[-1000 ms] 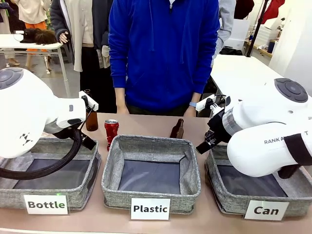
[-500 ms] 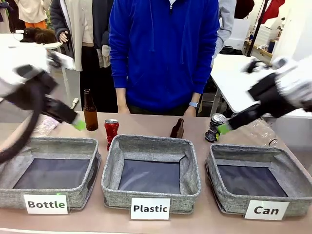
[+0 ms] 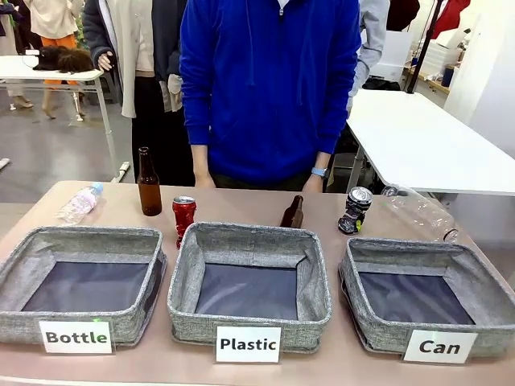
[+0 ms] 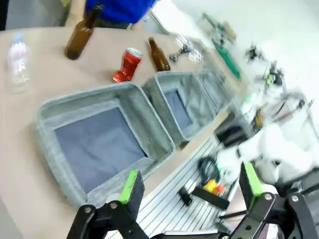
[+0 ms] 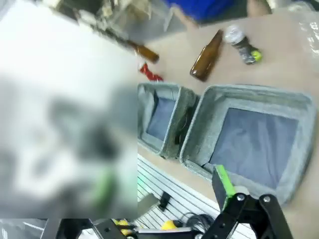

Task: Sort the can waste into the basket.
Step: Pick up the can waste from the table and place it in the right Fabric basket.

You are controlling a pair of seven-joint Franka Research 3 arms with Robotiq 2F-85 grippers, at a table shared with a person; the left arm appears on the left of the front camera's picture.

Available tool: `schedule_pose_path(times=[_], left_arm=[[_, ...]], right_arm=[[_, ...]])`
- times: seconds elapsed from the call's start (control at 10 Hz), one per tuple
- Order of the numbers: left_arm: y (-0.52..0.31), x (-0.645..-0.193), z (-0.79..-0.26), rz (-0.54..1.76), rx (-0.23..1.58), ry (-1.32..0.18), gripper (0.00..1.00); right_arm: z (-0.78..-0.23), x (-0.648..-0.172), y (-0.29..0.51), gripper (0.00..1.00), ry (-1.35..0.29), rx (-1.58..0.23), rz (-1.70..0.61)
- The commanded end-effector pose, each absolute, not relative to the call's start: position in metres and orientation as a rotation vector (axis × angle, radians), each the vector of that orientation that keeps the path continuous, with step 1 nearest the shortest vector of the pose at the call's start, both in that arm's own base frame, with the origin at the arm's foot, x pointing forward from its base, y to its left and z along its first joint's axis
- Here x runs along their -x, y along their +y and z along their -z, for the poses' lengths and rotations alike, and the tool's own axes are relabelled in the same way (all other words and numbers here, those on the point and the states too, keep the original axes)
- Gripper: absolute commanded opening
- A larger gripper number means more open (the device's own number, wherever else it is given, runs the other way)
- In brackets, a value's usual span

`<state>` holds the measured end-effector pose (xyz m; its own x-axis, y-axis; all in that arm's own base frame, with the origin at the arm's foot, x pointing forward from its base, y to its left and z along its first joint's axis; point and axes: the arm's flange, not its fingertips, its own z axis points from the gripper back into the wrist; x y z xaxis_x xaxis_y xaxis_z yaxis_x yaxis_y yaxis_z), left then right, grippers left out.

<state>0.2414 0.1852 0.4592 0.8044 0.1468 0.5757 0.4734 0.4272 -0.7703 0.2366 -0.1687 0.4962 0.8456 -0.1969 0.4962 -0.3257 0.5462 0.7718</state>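
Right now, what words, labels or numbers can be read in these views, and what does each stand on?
"Bottle": left sign, on the left basket.
"Plastic": middle sign, on the middle basket.
"Can": right sign, on the right basket.
Print on the red can and the black-and-silver can: too small to read.
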Motion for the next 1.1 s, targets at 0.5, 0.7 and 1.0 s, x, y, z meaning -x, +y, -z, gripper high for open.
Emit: schedule_pose_path(times=[0.5, 0.7, 1.0], left_arm=[[0.213, -0.256, -0.378, -0.151, 1.386, -0.879, 1.00], [0.239, -0.240, -0.369, -0.160, 1.370, -0.779, 1.00], [0.239, -0.240, -0.369, -0.160, 1.370, -0.779, 1.00]], right_arm=[[-0.369, -0.212, -0.287, 1.00, -0.685, -1.311, 0.348], [-0.371, -0.192, -0.291, 1.00, -0.652, -1.302, 0.370], [-0.371, -0.192, -0.291, 1.00, -0.652, -1.302, 0.370]])
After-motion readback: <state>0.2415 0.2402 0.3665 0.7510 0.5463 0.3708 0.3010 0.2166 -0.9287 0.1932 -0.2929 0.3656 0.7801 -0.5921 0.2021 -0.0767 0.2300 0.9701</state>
